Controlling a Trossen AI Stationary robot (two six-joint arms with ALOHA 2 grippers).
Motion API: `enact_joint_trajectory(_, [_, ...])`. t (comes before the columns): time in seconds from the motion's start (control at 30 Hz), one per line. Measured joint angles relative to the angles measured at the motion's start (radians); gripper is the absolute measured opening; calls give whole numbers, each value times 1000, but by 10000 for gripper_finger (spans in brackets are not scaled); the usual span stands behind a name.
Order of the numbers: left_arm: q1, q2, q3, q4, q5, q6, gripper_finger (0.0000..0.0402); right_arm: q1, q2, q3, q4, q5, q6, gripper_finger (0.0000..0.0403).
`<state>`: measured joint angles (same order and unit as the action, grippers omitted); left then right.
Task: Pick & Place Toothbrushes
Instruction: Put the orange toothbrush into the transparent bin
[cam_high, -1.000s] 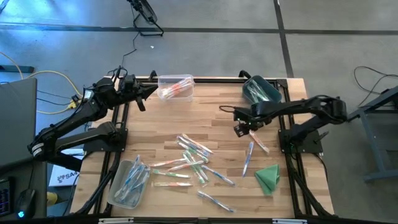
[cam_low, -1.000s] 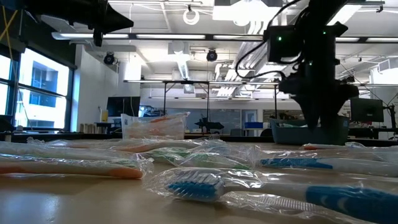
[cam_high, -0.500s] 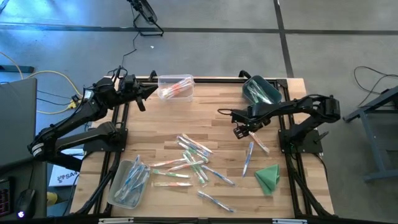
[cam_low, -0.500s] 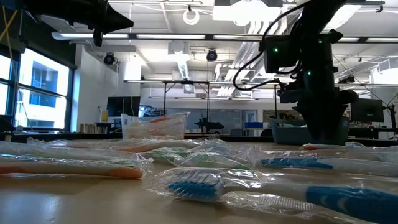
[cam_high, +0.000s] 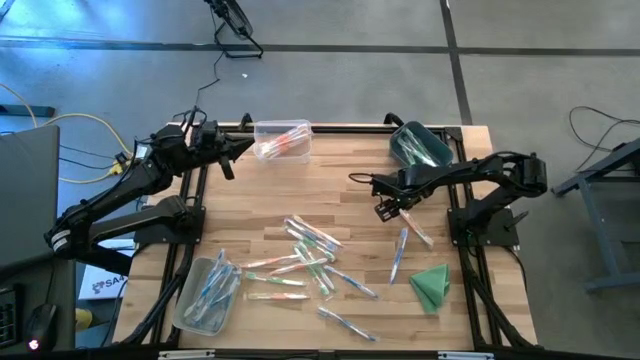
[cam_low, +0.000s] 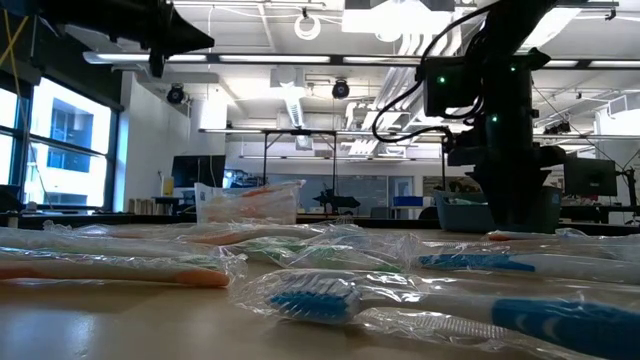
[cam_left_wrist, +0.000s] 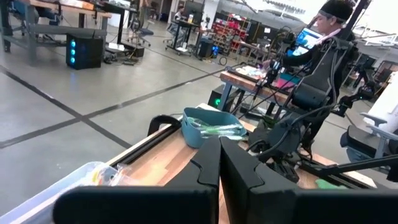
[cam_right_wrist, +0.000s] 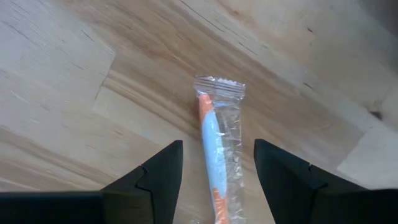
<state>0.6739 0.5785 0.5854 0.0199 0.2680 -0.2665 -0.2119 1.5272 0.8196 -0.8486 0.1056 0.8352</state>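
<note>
Green cloth (cam_high: 432, 286) (folded), three bins (cam_high: 282, 139)

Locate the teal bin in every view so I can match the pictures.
High view: teal bin at the table's far edge, right of centre, behind the right hand.
Low view: teal bin at right, partly behind the right arm.
Left wrist view: centre, beyond the shut left hand.
Right wrist view: not in it.
Shared landmark: the right arm.

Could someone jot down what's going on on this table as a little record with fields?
Table: pale wooden butcher-block table
Loose items: plastic-wrapped toothbrushes scattered mid-table
Containers: clear plastic bin holding orange brushes; teal tub; clear bin holding blue brushes
Right gripper: jaws open above an orange-and-white wrapped toothbrush
Left gripper: jaws shut, waiting at the table's far left corner
Extra: folded green cloth
</note>
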Motion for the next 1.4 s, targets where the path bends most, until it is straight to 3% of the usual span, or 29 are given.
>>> enact_joint_trajectory(0.7, [0, 3, 1, -23, -27, 0, 0, -1, 129, 4, 57, -28, -173, 183])
enact_joint_trajectory(1.27, [0, 3, 1, -23, -27, 0, 0, -17, 132, 2, 80, -75, -193, 24])
enact_joint_trajectory(1.4, [0, 3, 1, -23, -27, 0, 0, -18, 131, 2, 82, -81, -196, 16])
